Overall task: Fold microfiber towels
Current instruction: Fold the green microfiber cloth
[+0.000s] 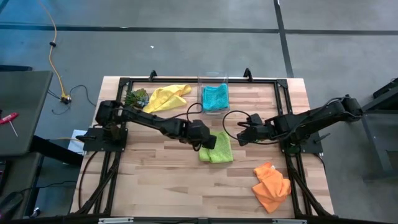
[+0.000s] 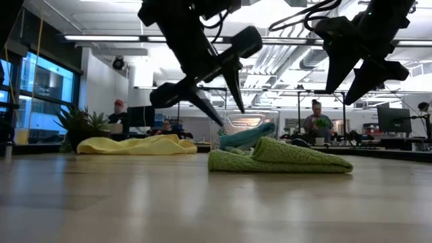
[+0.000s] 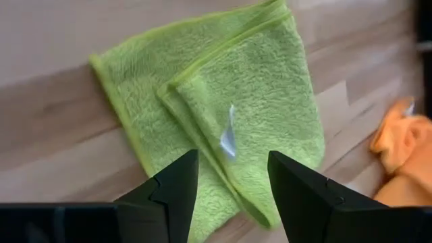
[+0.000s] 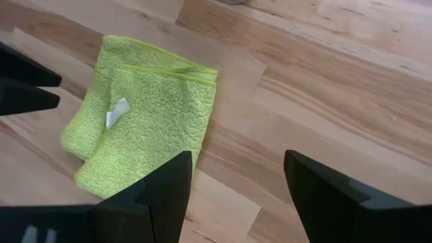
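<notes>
Hovering apart and empty, both claws, left (image 1: 211, 142) and right (image 1: 239, 135), flank the folded lime green towel (image 1: 217, 149).

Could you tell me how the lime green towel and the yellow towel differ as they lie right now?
The lime green towel lies folded in flat layers mid-table between both arms; the yellow towel lies loose and rumpled at the far edge beside the leafy clump. The green one shows a small white tag; none shows on the yellow. Both rest on the table, unheld.

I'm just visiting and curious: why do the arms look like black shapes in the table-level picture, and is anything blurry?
Low view: bright ceiling lights behind silhouette both arms; the near tabletop is soft. Left wrist view: lime green towel sharp, orange towel blurred at the edge.
</notes>
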You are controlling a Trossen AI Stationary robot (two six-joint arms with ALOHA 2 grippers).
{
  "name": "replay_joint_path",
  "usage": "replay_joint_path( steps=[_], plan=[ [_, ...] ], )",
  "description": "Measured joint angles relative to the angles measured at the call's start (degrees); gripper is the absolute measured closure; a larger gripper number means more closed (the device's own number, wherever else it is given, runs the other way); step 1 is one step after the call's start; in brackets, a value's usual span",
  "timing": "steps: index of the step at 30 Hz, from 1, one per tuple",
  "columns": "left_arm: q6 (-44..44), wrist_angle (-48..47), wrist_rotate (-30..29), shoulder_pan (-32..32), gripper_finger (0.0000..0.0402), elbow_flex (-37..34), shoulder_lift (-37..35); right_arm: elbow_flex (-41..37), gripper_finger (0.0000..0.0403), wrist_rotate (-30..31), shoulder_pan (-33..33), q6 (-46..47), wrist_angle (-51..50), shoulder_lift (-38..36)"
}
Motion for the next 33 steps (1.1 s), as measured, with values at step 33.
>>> replay_joint_path(
  steps=[33],
  plan=[
    [-12.89, 8.11, 3.71, 0.17, 0.0232, 0.02, 8.39, 0.0, 0.0174, 3.09, -0.02, 0.31, -0.31, 0.0]
  ],
)
